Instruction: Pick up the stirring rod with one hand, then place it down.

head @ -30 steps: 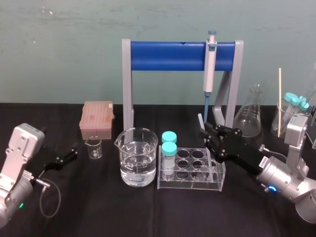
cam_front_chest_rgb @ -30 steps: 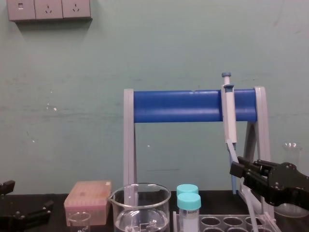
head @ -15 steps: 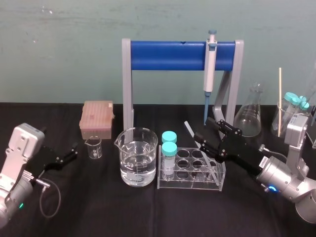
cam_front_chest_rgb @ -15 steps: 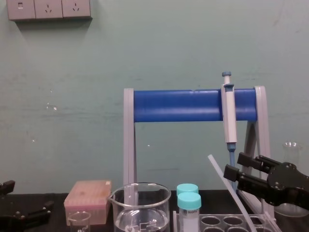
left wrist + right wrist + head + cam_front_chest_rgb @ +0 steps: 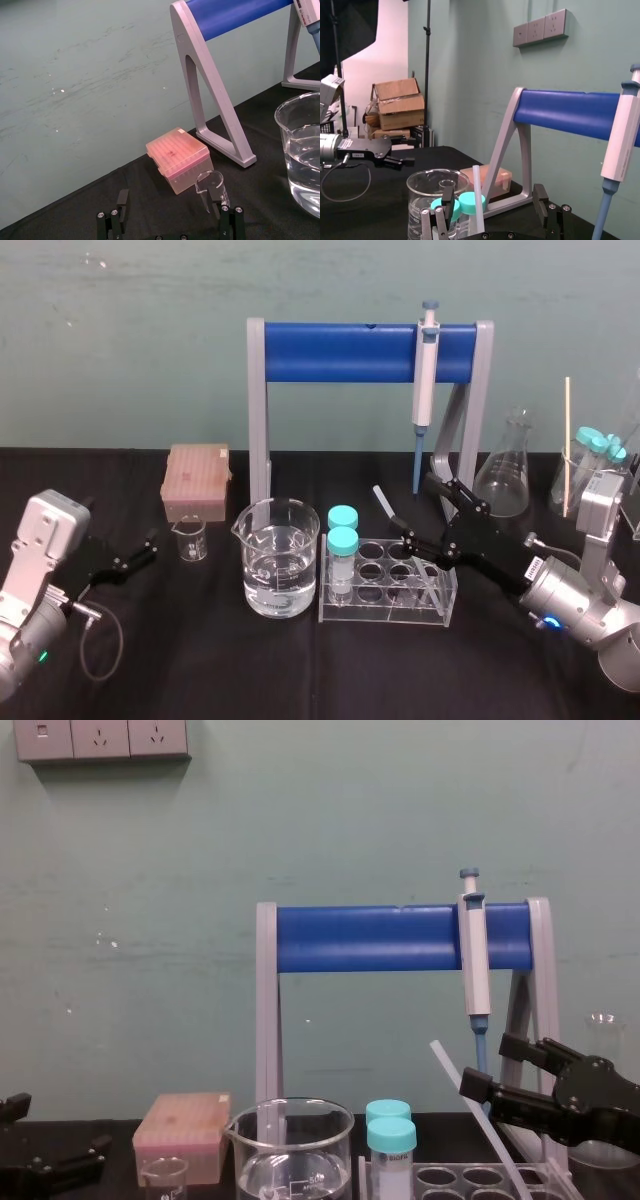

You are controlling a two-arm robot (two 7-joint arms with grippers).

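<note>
You have a black table (image 5: 220,670) carrying everything. The biggest piece on it is the stand (image 5: 340,352), a blue bar on grey legs at the back centre. Your right claw (image 5: 418,508) reaches in from the right, above the right end of the tube rack and just in front of the stand's right leg. Its fingers are spread wide and clamp nothing. Your left claw (image 5: 150,546) sits low at the left of the table, fingers parted and empty, pointing toward the small beaker. In front of the stand's left leg is the large beaker (image 5: 281,560), partly filled with clear liquid, and a conical flask (image 5: 503,480) stands behind the right arm. The clear tube rack (image 5: 388,585) sits just right of the large beaker, directly beneath the right claw. The pink tip box (image 5: 197,483) lies at the back left. The pipette (image 5: 425,375) hangs on the bar's right end, its tip coming down just behind the right claw. Two teal-capped tubes (image 5: 343,530) stand in the rack's left end, and the small beaker (image 5: 190,538) stands in front of the tip box. The stirring rod (image 5: 384,503) leans tilted between the open fingers, nearer the lower one. Its upper end points toward the capped tubes and its lower end runs down into the rack's right part. You cannot tell whether it touches that finger.
</note>
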